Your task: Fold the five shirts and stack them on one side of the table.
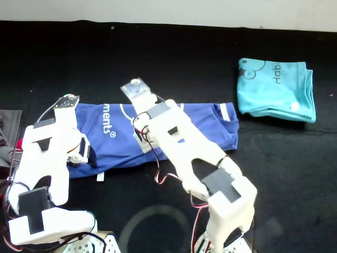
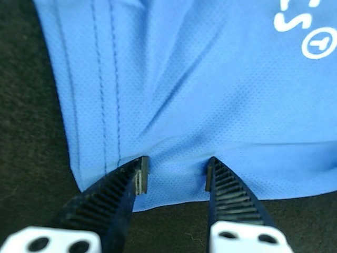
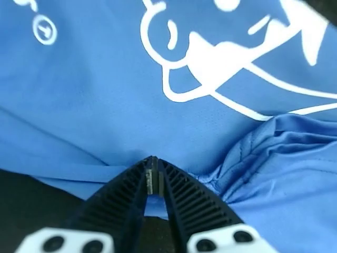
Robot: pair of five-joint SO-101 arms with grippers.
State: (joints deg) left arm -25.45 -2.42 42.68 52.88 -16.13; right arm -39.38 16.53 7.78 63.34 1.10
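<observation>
Ribbed black left pincer point(image 2: 175, 174) agape over fine-mesh blue shirt point(image 2: 210, 79)

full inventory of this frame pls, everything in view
blue shirt: 1, blue with white print, spread across the middle of the table, partly folded
teal shirt: 1, teal, folded, far right part of the table, apart from the blue one
bundle: 1, red and grey, at the table's left edge; cannot tell what it is
table: 1, black top, under everything
left arm: 1, white, over the blue shirt's left end
right arm: 1, white, across the blue shirt's middle
left end effector: 1, black fingers, open, tips on the blue shirt near its hem
right end effector: 1, black fingers, shut on the blue shirt's edge
</observation>
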